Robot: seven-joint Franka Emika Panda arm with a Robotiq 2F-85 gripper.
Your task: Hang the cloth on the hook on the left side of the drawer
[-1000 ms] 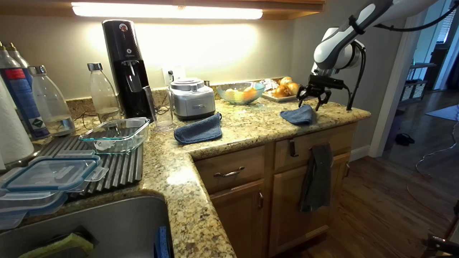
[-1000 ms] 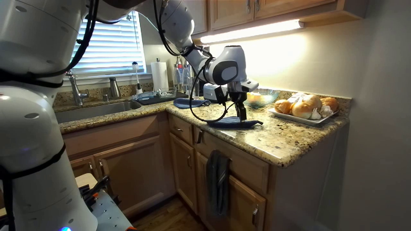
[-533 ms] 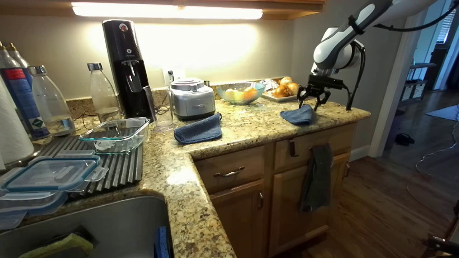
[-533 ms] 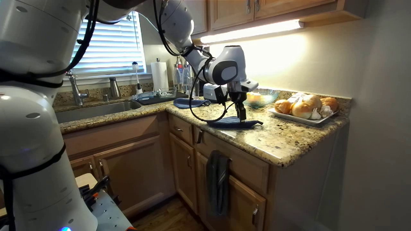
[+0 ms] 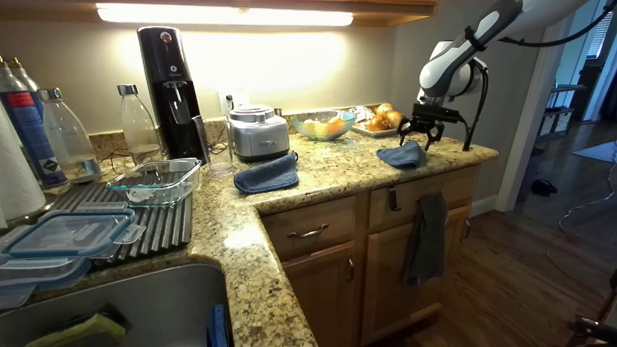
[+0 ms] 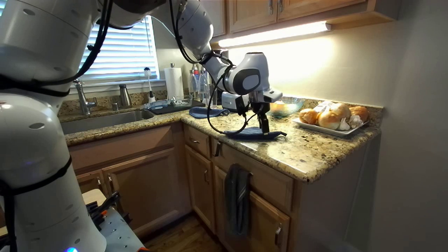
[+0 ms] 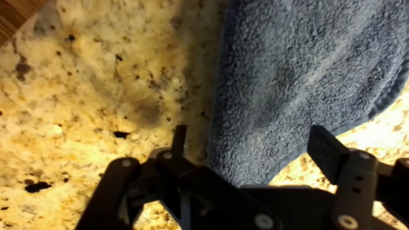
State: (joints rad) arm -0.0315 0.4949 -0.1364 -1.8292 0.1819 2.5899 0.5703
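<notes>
Hanging slightly lower than before, the tool (image 7: 248,127) gapes wide over the blue cloth (image 7: 287,80), gripping nothing.

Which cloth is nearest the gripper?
The blue cloth under the open gripper; the other blue cloth lies by the silver appliance, and the gray cloth hangs from the drawer.

left cloth (image 5: 267,177): by inside corner of counter (image 5: 332,166)
right cloth (image 5: 401,155): kinda near front edge
hook (image 5: 394,199): on drawer (image 5: 409,193) below

The cloth (image 7: 287,80) is matt, rough-napped fabric — the countertop (image 6: 297,152) glossy stone, the drawer (image 6: 267,182) smooth wood.
</notes>
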